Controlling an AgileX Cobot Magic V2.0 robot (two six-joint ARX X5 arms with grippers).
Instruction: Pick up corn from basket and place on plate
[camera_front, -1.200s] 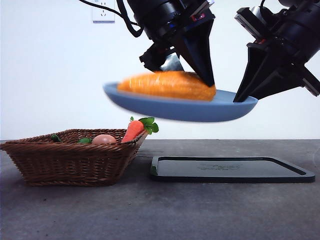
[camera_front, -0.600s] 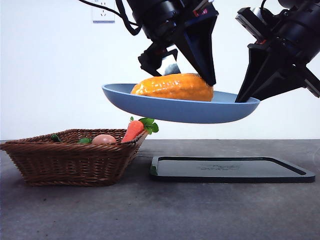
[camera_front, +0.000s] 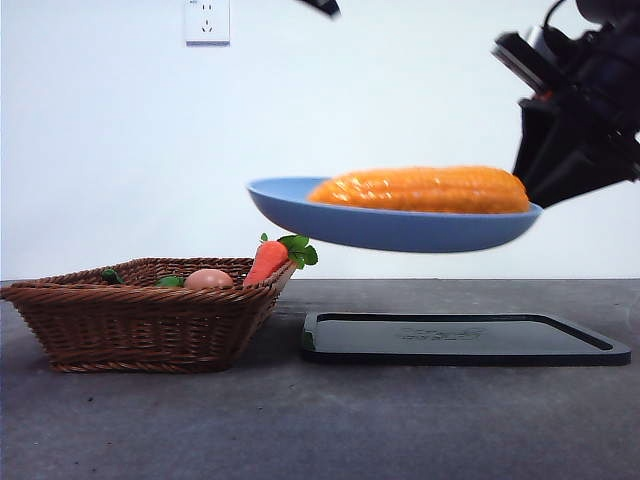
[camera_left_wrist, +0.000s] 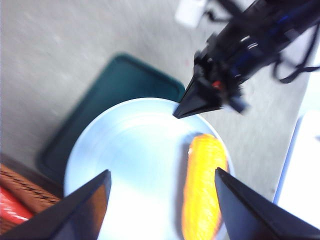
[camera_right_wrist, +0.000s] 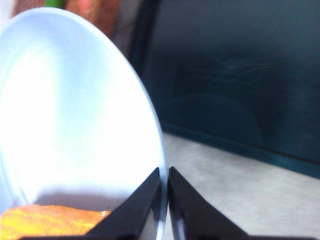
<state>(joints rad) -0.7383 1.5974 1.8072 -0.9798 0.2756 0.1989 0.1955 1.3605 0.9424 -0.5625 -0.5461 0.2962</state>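
The orange-yellow corn (camera_front: 420, 190) lies lengthwise on the light blue plate (camera_front: 390, 228), which hangs in the air above the tray. My right gripper (camera_front: 530, 205) is shut on the plate's right rim, its jaws pinching the edge (camera_right_wrist: 163, 170). The plate (camera_right_wrist: 75, 115) and one end of the corn (camera_right_wrist: 50, 220) show in the right wrist view. My left gripper (camera_left_wrist: 162, 172) is open, well above the plate (camera_left_wrist: 135, 150) and the corn (camera_left_wrist: 202, 190), touching neither. In the front view it is only a black tip (camera_front: 322, 6) at the top edge. The wicker basket (camera_front: 140, 320) stands on the table at the left.
A flat black tray (camera_front: 460, 340) lies on the table under the plate. In the basket are a carrot with green leaves (camera_front: 268, 260) leaning on the rim, a pinkish egg-like ball (camera_front: 208, 279) and some green bits. A wall socket (camera_front: 207, 20) is on the back wall.
My left gripper has let go of the corn and risen almost out of the front view. The plate has shifted right, and the corn now lies farther right on it.
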